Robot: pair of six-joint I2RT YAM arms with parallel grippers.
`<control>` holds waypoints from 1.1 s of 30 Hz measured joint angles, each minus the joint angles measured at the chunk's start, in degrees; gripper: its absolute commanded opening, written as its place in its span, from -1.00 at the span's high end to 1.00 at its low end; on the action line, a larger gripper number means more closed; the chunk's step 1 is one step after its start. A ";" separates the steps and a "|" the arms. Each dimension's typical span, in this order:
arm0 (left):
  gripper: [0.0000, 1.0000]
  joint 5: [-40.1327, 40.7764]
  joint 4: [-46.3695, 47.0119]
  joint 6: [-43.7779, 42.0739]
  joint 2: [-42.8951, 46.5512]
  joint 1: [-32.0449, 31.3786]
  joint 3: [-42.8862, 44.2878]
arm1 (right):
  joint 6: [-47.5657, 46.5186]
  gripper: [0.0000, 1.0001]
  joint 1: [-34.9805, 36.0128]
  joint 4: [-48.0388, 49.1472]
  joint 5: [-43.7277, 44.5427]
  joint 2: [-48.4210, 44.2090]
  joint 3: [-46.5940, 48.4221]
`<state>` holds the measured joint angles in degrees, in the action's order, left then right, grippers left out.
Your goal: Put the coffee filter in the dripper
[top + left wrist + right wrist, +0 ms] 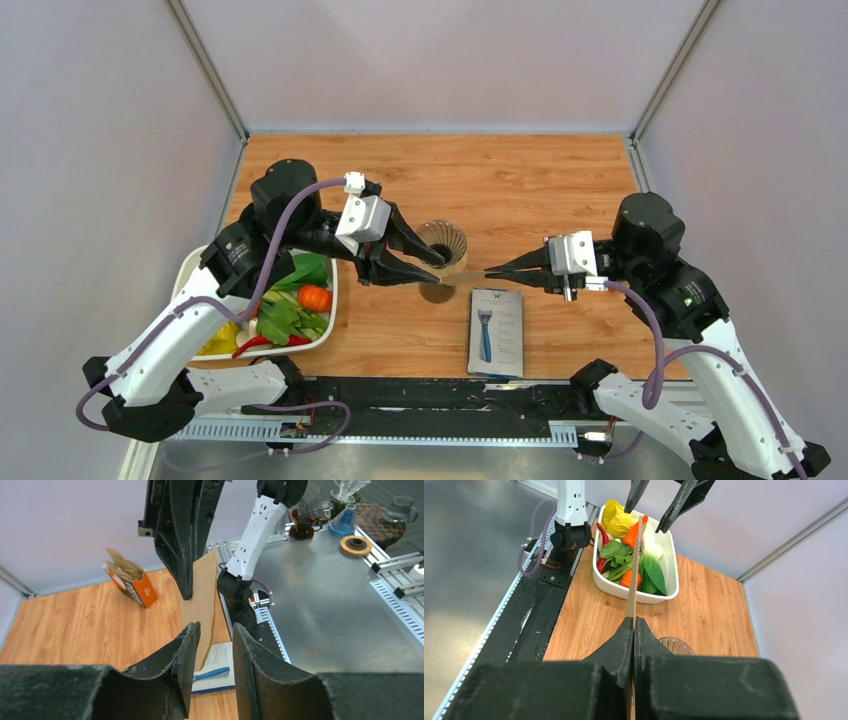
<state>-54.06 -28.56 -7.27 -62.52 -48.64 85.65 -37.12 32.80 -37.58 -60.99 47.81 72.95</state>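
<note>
A: Top view first. Where is the coffee filter?
B: The coffee filter (pixel 463 277) shows edge-on at frame centre, just below the dripper (pixel 443 243) and not in it. The right claw (pixel 490 272) is pinched on its right end. The left claw (pixel 437 272) stands spread around its left end.
A: What else is on the counter (pixel 560 200)?
B: A boxed razor (pixel 496 332) at lower centre, and a white tray (pixel 335 300) of vegetables (pixel 290 310) at left.
A: And the left wrist view?
B: The filter (pixel 202 595) hangs mid-frame from the right claw (pixel 187 596), its lower edge between the left claw's (pixel 216 627) parted fingers. An orange box (pixel 135 585) of filters sits upper left.
A: The right wrist view?
B: The right claw (pixel 634 625) is clamped flat on the filter (pixel 634 575). The dripper (pixel 680 646) peeks out right of it, and the left claw (pixel 644 521) gapes at the top.
</note>
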 measured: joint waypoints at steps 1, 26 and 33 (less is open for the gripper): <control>0.20 0.09 -0.02 -0.57 0.07 -0.07 0.00 | -0.11 1.00 0.11 -0.02 -0.04 0.15 0.00; 0.29 3.93 -0.39 -2.56 -0.96 -1.25 0.00 | -0.50 1.00 1.97 -1.18 0.72 1.49 0.00; 0.31 3.91 -0.52 -3.13 -0.94 -1.53 0.00 | -0.48 1.00 2.01 -1.16 1.46 1.49 0.00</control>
<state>-50.15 -29.08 -10.39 -63.46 -50.17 85.65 -37.60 34.81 -38.74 -59.53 49.30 72.95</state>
